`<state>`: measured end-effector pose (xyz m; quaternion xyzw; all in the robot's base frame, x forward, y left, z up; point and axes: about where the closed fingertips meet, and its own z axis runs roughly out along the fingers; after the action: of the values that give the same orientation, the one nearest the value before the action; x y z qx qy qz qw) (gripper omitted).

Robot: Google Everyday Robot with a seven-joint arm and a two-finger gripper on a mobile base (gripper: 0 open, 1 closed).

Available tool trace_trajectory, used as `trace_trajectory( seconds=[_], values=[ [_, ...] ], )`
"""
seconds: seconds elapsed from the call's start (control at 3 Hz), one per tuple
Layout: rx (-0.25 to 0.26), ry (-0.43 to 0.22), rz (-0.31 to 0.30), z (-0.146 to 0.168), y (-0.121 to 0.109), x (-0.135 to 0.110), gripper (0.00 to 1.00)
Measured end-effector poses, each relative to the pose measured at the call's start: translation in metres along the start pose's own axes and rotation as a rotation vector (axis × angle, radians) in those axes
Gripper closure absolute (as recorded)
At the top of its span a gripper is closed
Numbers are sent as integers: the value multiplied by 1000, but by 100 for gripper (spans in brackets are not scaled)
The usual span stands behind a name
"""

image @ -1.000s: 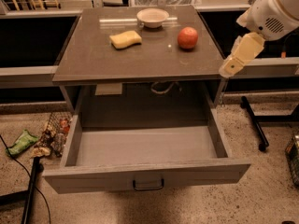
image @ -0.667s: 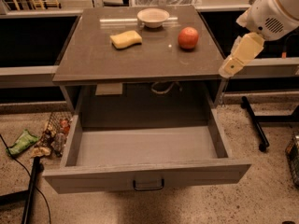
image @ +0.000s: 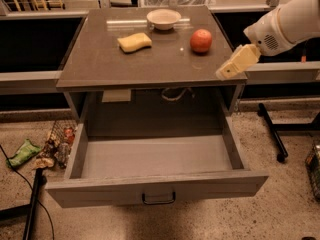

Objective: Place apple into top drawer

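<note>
The apple (image: pixel 201 40), round and red-orange, sits on the right rear part of the brown cabinet top (image: pixel 150 66). The top drawer (image: pixel 156 159) is pulled out wide below the top; its grey inside holds nothing, and a dark handle (image: pixel 159 199) sits at the centre of its front panel. My gripper (image: pixel 234 64), beige on a white arm, hangs over the right front corner of the cabinet top. It is to the right of the apple, nearer the camera, and apart from it.
A yellow sponge (image: pixel 134 42) and a pale bowl (image: pixel 163 18) sit on the cabinet top left of the apple. Litter and a wire basket (image: pixel 55 145) lie on the floor at left. A black stand leg (image: pixel 272 131) crosses the floor at right.
My gripper and arm have moved a little to the left, over the cabinet's right front corner. The apple and the drawer have not moved.
</note>
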<state>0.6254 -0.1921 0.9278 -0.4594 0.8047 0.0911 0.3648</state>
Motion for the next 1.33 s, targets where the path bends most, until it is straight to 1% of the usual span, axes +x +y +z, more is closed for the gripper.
trace_trajectory(
  seconds=[0.33,0.67,1.0,1.33],
  values=[
    [44,-154,95,37,-31,-6,0],
    [102,-250,153,70,-66,-11,0],
    [141,-309,198,96,-93,-15,0],
    [179,-374,254,123,-117,-25,0]
  ],
)
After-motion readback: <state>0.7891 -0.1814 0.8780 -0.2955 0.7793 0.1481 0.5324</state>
